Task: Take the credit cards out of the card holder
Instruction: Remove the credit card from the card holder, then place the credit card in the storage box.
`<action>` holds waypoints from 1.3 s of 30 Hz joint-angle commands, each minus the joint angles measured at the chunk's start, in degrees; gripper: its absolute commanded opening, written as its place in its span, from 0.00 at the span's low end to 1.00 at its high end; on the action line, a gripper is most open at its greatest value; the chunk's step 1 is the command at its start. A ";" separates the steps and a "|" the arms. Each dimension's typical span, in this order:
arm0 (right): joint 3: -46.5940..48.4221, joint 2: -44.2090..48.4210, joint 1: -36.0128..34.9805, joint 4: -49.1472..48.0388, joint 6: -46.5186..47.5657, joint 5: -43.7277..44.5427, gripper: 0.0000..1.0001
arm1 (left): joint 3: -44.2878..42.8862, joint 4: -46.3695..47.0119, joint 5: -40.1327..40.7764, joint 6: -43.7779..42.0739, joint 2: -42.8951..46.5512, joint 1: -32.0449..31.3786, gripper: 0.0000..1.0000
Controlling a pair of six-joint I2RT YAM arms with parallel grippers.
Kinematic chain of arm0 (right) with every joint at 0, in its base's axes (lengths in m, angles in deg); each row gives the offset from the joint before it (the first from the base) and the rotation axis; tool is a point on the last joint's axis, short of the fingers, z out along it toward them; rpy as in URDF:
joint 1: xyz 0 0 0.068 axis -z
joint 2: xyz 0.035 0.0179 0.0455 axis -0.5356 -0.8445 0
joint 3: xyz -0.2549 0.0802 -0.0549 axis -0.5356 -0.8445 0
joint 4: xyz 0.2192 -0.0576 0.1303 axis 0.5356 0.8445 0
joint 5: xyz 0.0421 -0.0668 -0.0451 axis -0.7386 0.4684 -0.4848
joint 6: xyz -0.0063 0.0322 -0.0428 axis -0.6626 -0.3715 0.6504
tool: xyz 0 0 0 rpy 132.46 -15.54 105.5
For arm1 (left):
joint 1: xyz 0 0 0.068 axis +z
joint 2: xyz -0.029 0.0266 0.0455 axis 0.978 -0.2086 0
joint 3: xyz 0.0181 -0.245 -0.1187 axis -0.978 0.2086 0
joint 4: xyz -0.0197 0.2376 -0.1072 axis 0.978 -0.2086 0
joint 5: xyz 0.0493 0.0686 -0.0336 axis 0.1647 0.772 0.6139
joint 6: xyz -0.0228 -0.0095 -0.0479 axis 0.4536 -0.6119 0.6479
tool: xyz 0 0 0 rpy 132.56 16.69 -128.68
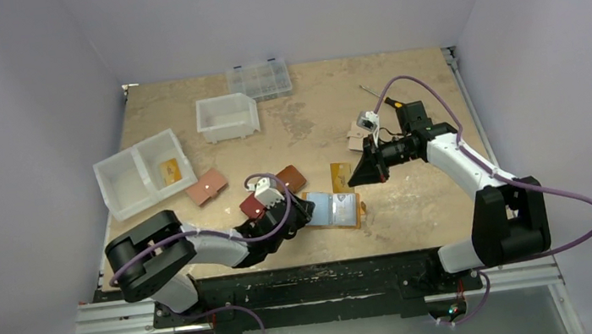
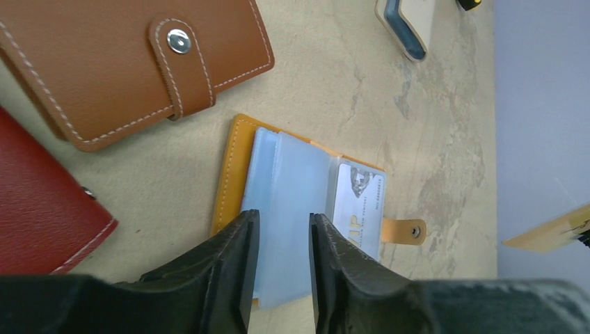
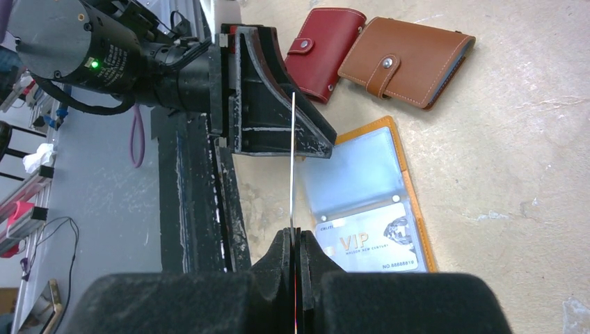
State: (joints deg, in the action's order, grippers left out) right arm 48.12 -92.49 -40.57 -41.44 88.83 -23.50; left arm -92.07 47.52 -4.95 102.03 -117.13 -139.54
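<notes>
**Card extraction, partway: one out in the gripper, at least one left**

Obs: the card holder point(image 2: 228, 170) lies open and flat on the table near the front edge, clear sleeves up, just beside the brown wallet point(image 2: 132, 62) and the dark red wallet point(image 2: 42, 202).

Left gripper point(image 2: 284, 223): fingers parted by a narrow gap and set over the near edge of the sleeves. Nothing is between them. Contact with the holder can't be confirmed.

Right gripper point(image 3: 295, 236): clamped on a thin card point(image 3: 293, 160), seen edge-on and raised above the holder.

Done so far, judging by layout: a yellow card point(image 1: 341, 172) is held up in the right gripper, and another shows in the white bin point(image 1: 118, 167) to the left.

Remaining: the VIP card point(image 2: 358, 209) sits in its sleeve. The other sleeves look empty, but glare prevents certainty. The held card needs setting down.
</notes>
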 commanded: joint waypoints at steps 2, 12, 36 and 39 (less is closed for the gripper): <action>2.43 1.58 0.41 1.18 1.49 0.05 0.00 | -0.03 -7.98 4.14 -5.40 6.73 -0.12 0.42; 2.84 1.74 0.38 2.82 3.66 0.41 0.00 | 3.03 -7.29 -4.83 -25.98 22.58 -0.03 0.83; 4.78 -0.01 0.28 12.93 14.55 -2.48 0.00 | 6.38 28.71 -25.47 -33.42 16.52 0.41 0.90; 4.95 -0.21 0.29 13.51 15.16 -2.70 0.00 | 3.92 28.63 -25.06 -34.19 13.61 0.65 0.89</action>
State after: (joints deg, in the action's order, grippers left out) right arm 50.63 -92.55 -40.57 -29.68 101.44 -23.78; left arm -83.76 69.99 -29.06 70.36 -101.06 -139.47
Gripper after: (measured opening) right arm 0.027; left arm 0.899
